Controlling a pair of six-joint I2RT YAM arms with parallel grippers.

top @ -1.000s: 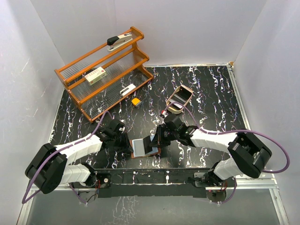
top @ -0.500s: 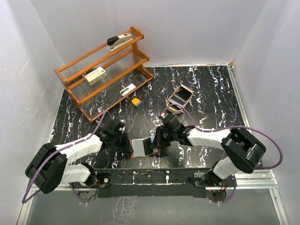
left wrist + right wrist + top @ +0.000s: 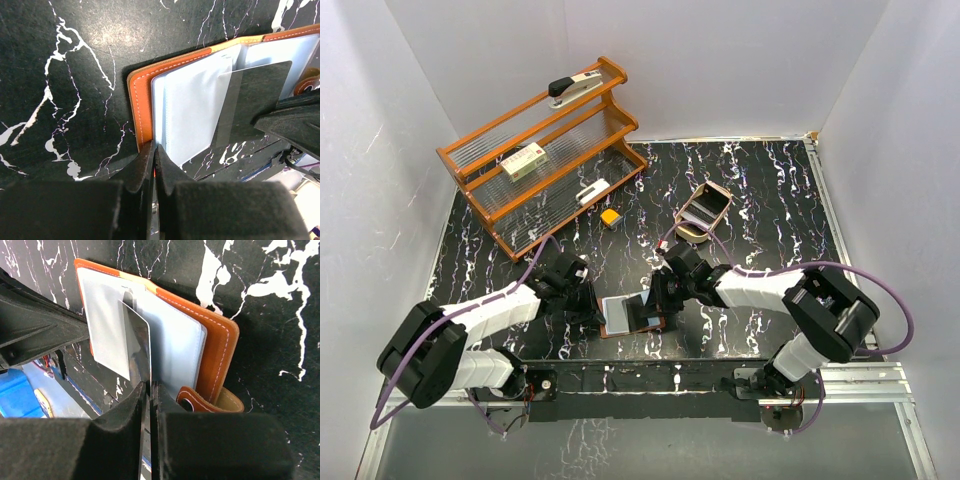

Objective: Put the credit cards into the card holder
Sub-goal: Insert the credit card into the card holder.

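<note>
The left gripper [image 3: 154,150] is pinched tight on the edge of the card holder [image 3: 141,100], which lies open with its orange-brown cover down and pale grey pockets up. The right gripper [image 3: 149,387] is clamped on a credit card [image 3: 137,342] whose far end is tucked among the holder's pockets. Since a second ago the right arm [image 3: 760,285] has swung its elbow in toward the holder, which has stayed put.

The right gripper [image 3: 658,296] has crept leftward, carrying its credit card [image 3: 646,312] further over the open card holder [image 3: 620,318]; the elbow [image 3: 832,308] behind it has swung inward too.
</note>
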